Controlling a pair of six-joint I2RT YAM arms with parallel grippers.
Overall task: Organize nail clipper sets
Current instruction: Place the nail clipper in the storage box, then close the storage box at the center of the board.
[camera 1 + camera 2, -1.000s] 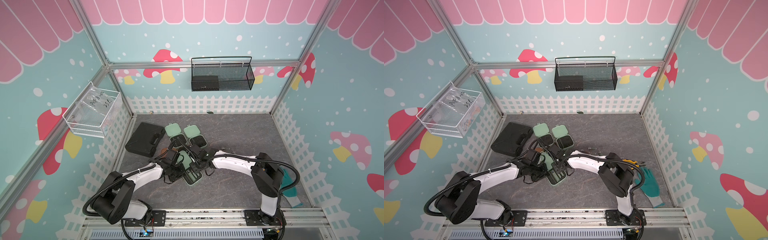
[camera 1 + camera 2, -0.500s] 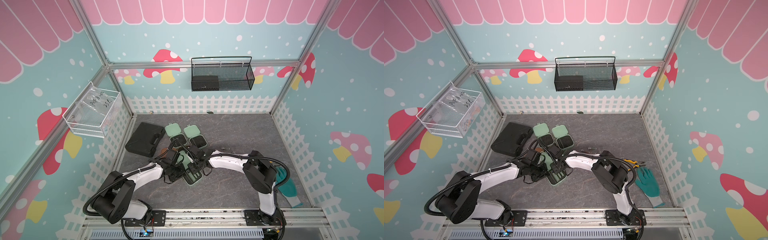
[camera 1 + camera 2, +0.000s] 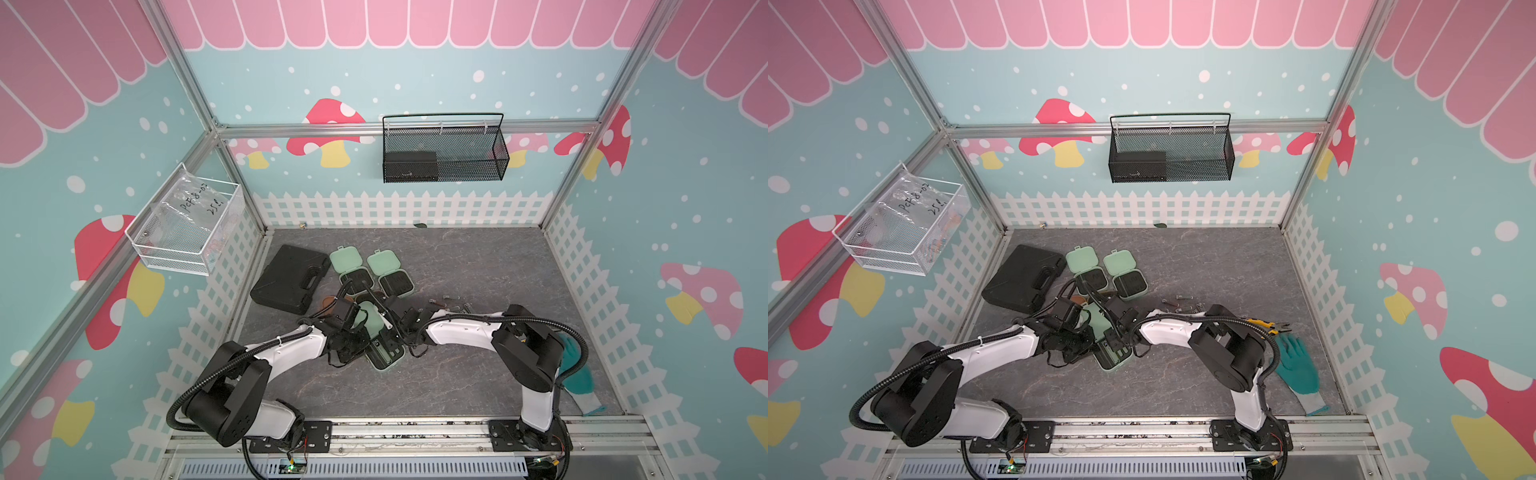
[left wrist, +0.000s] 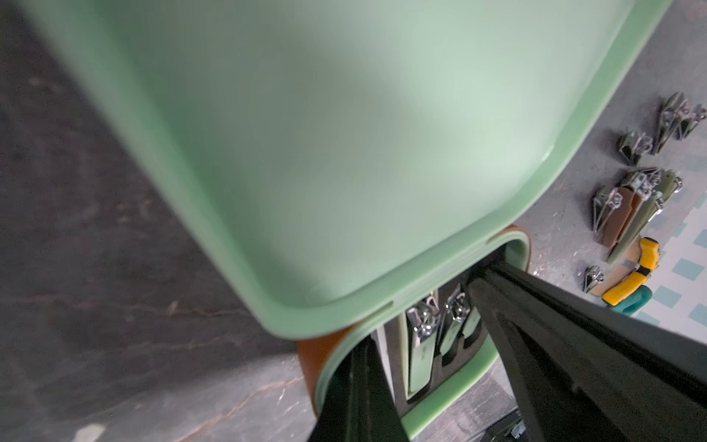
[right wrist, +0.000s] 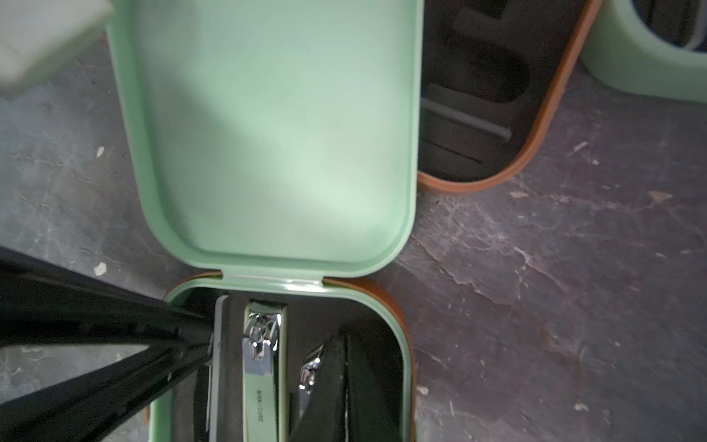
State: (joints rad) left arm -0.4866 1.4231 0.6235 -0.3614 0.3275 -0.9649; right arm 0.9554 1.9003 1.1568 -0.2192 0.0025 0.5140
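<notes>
Pushing small clipper: go straight down, slow.
Right claw: squeezed closed, tip at it.
Left claw: squeezed closed, beside file.

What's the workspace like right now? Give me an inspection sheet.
Surface: grey marbled tabletop.
Job's things: near mint case open, large clipper slotted; two rear mint cases open; brown case open; loose clippers.
Clutter: big black case, teal glove, pliers.
Grippers: left gripper fingers clamp near mint case; right gripper fingers closed, tip at small clipper, grip unclear.
Cables: black hoses along both arms.
Surroundings: mesh basket, clear bin on walls.
</notes>
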